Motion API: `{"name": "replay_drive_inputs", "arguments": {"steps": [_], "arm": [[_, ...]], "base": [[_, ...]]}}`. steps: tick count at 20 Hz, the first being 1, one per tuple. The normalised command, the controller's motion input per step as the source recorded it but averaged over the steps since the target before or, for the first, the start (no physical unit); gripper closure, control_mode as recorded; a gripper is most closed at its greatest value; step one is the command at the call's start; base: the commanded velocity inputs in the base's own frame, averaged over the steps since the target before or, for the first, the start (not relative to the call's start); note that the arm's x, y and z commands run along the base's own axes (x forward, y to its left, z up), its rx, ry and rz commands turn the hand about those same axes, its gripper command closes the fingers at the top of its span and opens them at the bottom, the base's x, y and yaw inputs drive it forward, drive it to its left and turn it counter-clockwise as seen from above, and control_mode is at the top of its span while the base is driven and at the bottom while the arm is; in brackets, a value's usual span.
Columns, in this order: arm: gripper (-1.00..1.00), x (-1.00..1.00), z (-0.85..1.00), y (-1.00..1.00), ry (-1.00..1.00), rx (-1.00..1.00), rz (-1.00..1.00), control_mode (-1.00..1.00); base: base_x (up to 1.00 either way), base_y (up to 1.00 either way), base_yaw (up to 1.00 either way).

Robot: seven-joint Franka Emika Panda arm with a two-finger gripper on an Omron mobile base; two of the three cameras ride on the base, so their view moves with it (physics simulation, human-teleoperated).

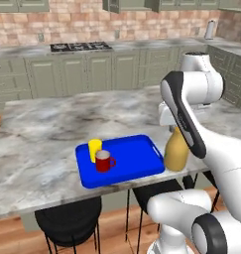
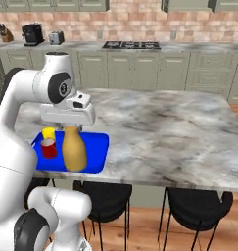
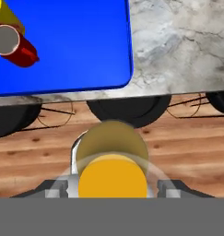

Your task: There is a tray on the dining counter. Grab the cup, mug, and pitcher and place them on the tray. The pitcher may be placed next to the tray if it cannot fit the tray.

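Note:
The blue tray (image 1: 134, 156) lies near the front edge of the dining counter (image 1: 52, 129). On its left part stand the yellow cup (image 1: 94, 148) and the red mug (image 1: 104, 161), close together and upright. The mustard-tan pitcher (image 1: 176, 154) hangs upright in my gripper, over the floor just outside the counter's front edge. My gripper (image 2: 72, 126) comes down from above with its fingers either side of the pitcher's neck (image 3: 113, 177), shut on it. The hand view looks straight down on the pitcher's mouth, with the tray (image 3: 76, 50), cup (image 3: 5, 11) and mug (image 3: 14, 44) beyond.
Black round stools (image 1: 67, 218) stand under the counter's front edge above a wooden floor. The counter spreads wide and bare behind the tray and to its right (image 2: 179, 127). A wall counter with a gas stove (image 1: 80, 47) runs along the back.

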Motion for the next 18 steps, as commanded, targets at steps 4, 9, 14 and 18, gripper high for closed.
{"name": "replay_drive_inputs", "arguments": {"steps": [4,9,14,18], "arm": [[1.0,0.0,0.0,0.0,0.0,0.0,0.0,1.0],[1.0,0.0,0.0,0.0,0.0,0.0,0.0,1.0],[1.0,0.0,0.0,0.0,0.0,0.0,0.0,1.0],[1.0,0.0,0.0,0.0,0.0,0.0,0.0,1.0]], "base": [[0.61,0.0,0.03],[0.38,0.06,0.08],[0.55,0.23,0.13],[0.56,0.18,0.2]]}}
